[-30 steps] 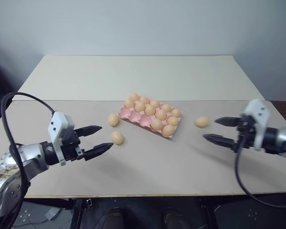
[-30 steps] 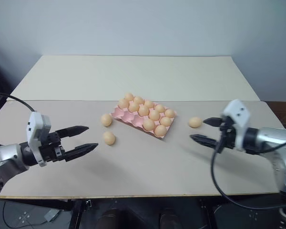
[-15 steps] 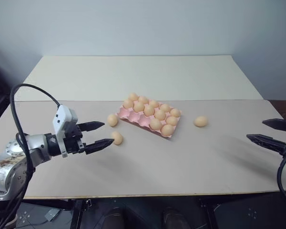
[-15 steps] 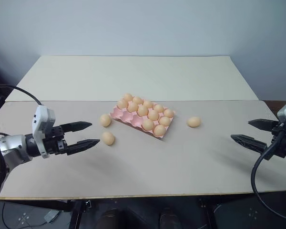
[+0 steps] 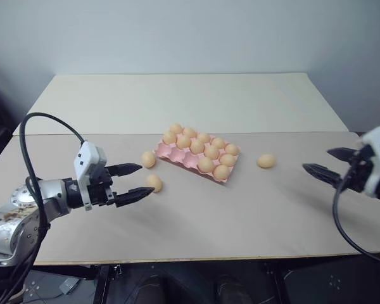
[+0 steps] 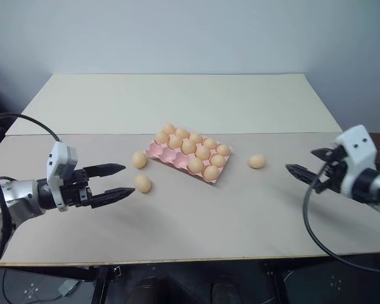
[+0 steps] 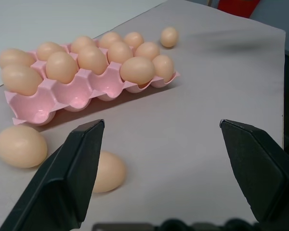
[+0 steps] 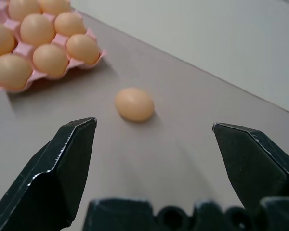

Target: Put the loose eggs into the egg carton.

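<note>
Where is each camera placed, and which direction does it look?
Head stereo pair: looks forward and down over the table; shows both arms, left hand, right hand.
Left wrist: looks along its open fingers at the egg carton.
Right wrist: looks along its fingers at one loose egg.
Both wrist views share the carton.

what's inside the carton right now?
The carton holds twelve eggs, filling its two far rows and two end cups of the near row. Three near cups stand empty. The cup bottoms under the eggs are covered.
</note>
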### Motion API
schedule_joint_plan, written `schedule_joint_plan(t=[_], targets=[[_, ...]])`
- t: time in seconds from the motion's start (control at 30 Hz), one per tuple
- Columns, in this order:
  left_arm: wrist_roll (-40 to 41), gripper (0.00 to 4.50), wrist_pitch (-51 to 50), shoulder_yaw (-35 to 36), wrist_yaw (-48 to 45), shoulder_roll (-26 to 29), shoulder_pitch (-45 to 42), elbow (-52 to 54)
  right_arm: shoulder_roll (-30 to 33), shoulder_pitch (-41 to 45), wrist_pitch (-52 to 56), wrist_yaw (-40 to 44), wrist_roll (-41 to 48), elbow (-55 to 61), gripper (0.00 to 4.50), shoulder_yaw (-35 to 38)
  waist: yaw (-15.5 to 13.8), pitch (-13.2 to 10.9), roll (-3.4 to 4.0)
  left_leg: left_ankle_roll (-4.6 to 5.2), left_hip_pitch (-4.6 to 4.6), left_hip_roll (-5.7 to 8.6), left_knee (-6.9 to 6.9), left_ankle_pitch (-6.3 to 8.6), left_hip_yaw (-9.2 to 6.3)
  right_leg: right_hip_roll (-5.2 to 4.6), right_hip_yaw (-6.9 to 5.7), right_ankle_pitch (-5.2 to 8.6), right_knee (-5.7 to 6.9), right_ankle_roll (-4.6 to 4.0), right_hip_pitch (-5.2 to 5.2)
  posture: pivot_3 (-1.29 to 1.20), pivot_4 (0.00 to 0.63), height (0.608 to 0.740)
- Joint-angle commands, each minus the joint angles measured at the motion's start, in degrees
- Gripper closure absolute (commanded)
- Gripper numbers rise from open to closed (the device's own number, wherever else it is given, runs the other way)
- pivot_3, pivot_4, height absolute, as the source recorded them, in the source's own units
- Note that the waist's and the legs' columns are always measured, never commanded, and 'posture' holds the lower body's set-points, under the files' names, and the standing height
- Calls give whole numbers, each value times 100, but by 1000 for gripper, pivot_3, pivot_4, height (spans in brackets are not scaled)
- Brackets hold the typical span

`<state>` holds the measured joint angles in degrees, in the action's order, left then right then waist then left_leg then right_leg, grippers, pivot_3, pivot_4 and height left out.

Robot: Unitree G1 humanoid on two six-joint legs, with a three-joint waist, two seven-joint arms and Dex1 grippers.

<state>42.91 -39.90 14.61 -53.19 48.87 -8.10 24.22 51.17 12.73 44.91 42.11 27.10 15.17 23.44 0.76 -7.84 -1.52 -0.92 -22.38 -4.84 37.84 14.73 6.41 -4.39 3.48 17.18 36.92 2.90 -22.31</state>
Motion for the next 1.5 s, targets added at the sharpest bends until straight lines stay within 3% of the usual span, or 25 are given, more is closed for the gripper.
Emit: schedule_joint_plan(t=[0.03,0.33,0.8,0.97,1.5], targets=[[74,331,77,146,30,-9,59,217,-187,461,343,-526,-17,98,19,-268,-3,0,0,0,-1,0,0,0,0,0,0,0,-1,0,-1,0,150,740],[103,331,58,135,174,-116,136,365,-950,1841,1812,-1992,-646,-471,19,-1479,-12,0,1,-1,-7,-1,0,-1,0,0,-1,0,5,-1,-8,0,150,740],[153,331,29,164,320,-195,241,528,-2163,2905,1859,-3212,-1314,-1866,19,-1520,7,1,3,-3,-36,-1,2,-2,3,-1,-2,0,9,0,-39,0,150,740],[184,331,21,202,385,-204,330,608,-2384,3089,1993,-3369,-1386,-2085,19,-1434,10,2,4,-62,-67,0,2,-37,3,-1,1,-1,21,-1,-79,0,150,740],[309,331,31,297,619,-194,561,802,-2678,3703,2336,-3791,-1578,-3060,19,-1250,43,2,5,-62,-73,-1,1,-38,3,-1,1,-1,22,-1,-84,0,150,740]])
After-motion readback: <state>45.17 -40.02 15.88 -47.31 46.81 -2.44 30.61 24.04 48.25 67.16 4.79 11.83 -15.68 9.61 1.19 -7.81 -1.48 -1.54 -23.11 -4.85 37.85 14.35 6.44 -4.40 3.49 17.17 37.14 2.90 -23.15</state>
